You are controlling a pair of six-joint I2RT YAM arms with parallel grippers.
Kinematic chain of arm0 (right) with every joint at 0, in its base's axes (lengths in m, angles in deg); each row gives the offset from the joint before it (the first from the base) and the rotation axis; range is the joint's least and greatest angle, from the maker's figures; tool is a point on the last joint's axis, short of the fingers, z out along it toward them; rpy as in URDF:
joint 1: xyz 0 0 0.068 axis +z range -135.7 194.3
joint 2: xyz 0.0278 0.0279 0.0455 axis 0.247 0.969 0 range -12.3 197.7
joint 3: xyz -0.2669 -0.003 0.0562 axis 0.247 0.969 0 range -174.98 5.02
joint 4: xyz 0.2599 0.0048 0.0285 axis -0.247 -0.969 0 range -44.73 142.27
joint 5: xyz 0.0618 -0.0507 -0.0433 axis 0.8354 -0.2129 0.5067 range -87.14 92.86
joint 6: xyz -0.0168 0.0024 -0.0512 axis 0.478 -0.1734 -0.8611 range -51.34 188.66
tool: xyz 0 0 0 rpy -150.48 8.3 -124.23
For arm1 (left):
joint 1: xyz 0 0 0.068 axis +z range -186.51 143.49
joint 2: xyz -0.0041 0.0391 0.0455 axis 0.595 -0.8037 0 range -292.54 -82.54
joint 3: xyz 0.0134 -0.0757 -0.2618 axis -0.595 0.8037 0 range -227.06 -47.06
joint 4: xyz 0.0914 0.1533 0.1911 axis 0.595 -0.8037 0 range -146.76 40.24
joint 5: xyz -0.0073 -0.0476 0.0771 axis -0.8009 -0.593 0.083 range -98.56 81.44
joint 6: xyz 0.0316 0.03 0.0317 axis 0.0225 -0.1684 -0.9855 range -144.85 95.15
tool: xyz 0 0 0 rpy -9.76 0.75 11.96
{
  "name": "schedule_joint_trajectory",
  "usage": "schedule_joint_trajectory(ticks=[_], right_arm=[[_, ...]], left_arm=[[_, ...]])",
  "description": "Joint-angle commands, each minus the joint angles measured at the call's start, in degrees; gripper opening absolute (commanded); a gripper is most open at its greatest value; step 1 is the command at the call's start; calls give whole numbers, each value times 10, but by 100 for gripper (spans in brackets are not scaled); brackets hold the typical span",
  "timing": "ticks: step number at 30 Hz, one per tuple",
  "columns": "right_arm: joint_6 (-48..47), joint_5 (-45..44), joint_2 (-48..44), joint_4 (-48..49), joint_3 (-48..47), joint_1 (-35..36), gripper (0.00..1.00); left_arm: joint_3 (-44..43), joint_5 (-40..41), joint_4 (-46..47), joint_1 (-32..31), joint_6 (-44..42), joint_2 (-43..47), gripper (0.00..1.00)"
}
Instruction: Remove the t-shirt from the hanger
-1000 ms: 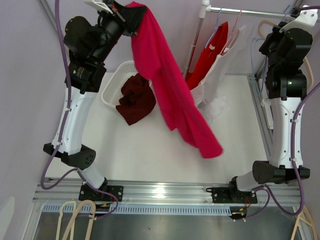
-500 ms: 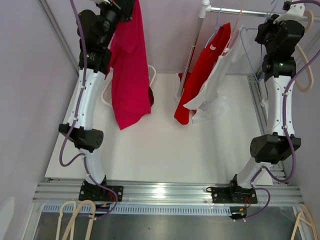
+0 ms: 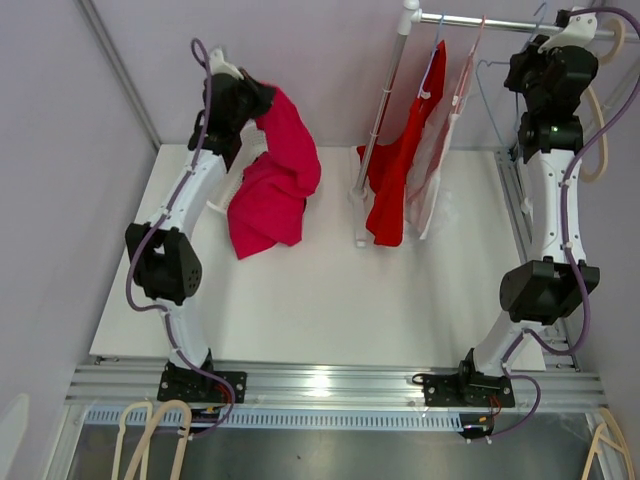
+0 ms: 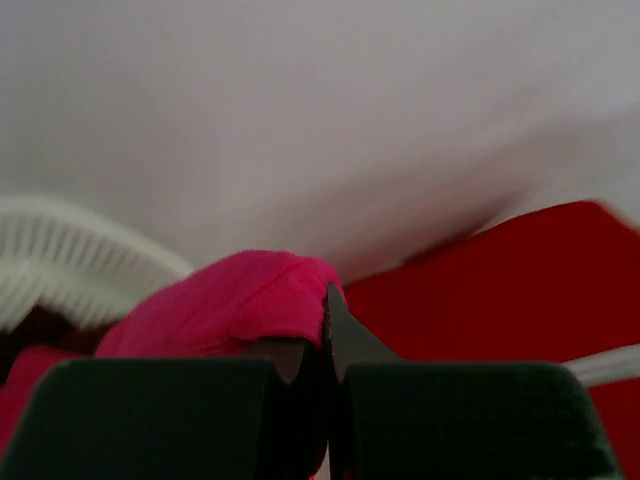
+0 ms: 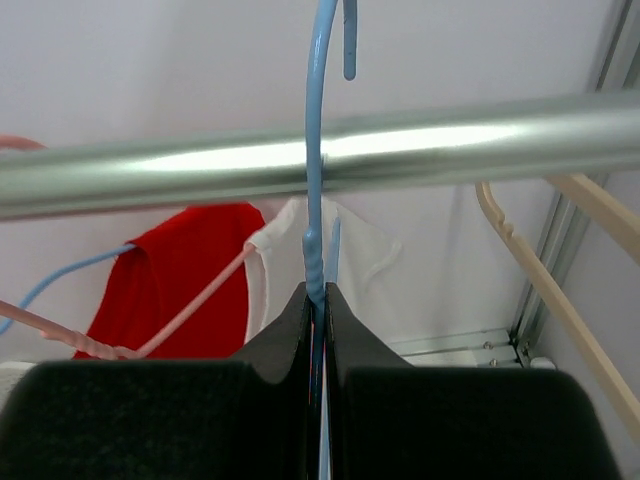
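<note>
Dropping now risks a miss: your left tool (image 4: pixel 325 312) is clamped on the pink t-shirt (image 3: pixel 275 190), which drapes past the basket (image 4: pixel 60 250) onto the desk (image 3: pixel 330 300), while your right tool (image 5: pixel 318 300) pinches the blue hanger (image 5: pixel 316 180) at the rail (image 5: pixel 500 140).

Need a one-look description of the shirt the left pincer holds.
Start at the white table and go to its far left part, where the left pincer is shut on cloth. The magenta t-shirt hangs bunched from it, on no hanger; the red shirt and white shirt to its right hang from the rail.
</note>
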Motion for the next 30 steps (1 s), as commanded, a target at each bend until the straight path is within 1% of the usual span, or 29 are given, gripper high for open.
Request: schedule_joint_trajectory(ticks=[1, 4, 6, 7, 9, 10, 11, 13, 15, 18, 19, 22, 23, 25, 26, 27, 28, 29, 30], right_arm=[[-15, -13, -16, 21, 23, 1, 0], [-21, -19, -38, 24, 60, 0, 0], [-21, -28, -51, 27, 86, 0, 0], [-22, -32, -65, 29, 96, 0, 2], [-22, -49, -78, 32, 118, -1, 12], [-24, -51, -84, 30, 122, -3, 12], [-26, -54, -92, 29, 124, -4, 12], [-26, -62, -101, 23, 126, -4, 12], [-24, -63, -114, 21, 126, -5, 12], [-20, -63, -132, 19, 123, -5, 19], [-20, -65, -136, 17, 120, -5, 24], [-21, -75, -150, 8, 112, -6, 33], [-24, -79, -152, -2, 104, -5, 41], [-27, -83, -160, -12, 96, -5, 47], [-26, -85, -164, -15, 92, -5, 52], [-26, -85, -168, -17, 92, -5, 55], [-26, -85, -175, -20, 92, -5, 63], [-22, -86, -180, -21, 92, -5, 66], [-21, -86, -183, -24, 92, -5, 69]], left_arm=[[74, 79, -75, -8, 69, 41, 1], [109, 103, -131, -7, 90, 32, 1], [139, 95, -140, -5, 100, 28, 1], [178, 87, -135, 0, 106, 29, 1], [211, 65, -114, 7, 124, 38, 3], [226, 55, -104, 10, 133, 41, 4], [267, 53, -93, 19, 140, 43, 4], [284, 48, -90, 27, 149, 40, 4], [266, 45, -117, 36, 148, 23, 3], [228, 27, -157, 46, 142, -16, 2], [224, 24, -162, 53, 141, -32, 2], [200, 13, -175, 69, 139, -53, 2], [185, 5, -182, 82, 136, -71, 3], [150, -1, -216, 92, 125, -94, 2], [127, -6, -227, 103, 120, -114, 3], [118, -4, -240, 108, 116, -122, 3], [96, -3, -258, 118, 115, -129, 4], [96, -3, -261, 119, 115, -132, 6], [96, -1, -261, 123, 117, -131, 16]])
